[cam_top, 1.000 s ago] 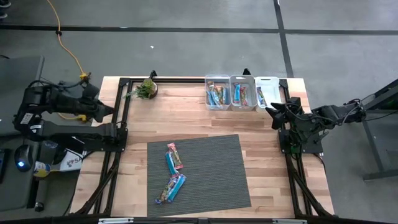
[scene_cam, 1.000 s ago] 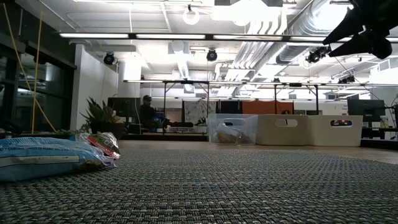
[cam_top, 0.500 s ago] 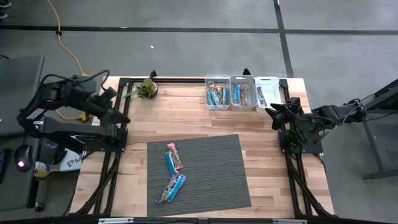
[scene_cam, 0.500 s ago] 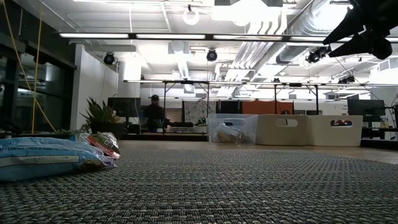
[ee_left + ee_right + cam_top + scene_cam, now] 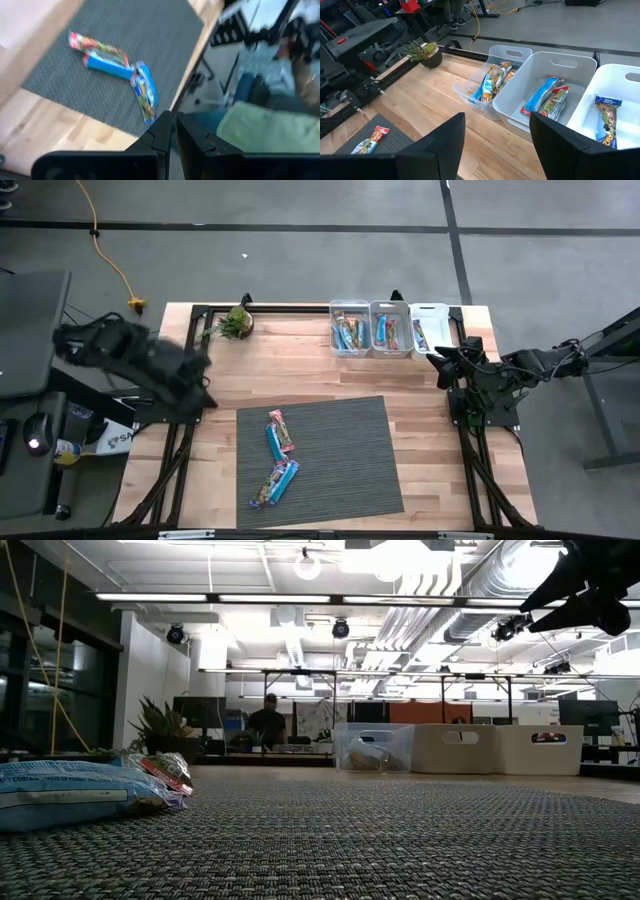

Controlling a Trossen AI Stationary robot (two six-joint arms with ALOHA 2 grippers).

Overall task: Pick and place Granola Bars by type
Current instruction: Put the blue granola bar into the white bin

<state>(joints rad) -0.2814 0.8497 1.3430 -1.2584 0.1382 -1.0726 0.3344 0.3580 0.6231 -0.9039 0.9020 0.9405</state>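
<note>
Several granola bars lie flat on the grey mat [image 5: 330,450]: a pink one [image 5: 283,429] crossing a light blue one [image 5: 274,443], and two more [image 5: 276,483] side by side nearer the front. In the left wrist view they show as a pink bar [image 5: 98,48], a blue bar [image 5: 110,67] and the pair [image 5: 145,93]. My left gripper [image 5: 204,372] is shut and empty, above the table's left rail, pointing toward the mat. My right gripper [image 5: 495,145] stands open and empty at the right edge, facing three bins.
One clear and two white bins stand at the far edge, holding sorted bars: left [image 5: 492,82], middle [image 5: 547,97], right [image 5: 607,112]. A potted plant [image 5: 237,322] stands at the far left. Black frame rails [image 5: 195,350] run along both table sides. A person stands far behind the table [image 5: 266,720].
My left arm has swung from beyond the table's left edge in toward the table and the mat, its gripper turning toward the bars and staying shut. The bars have not moved.
</note>
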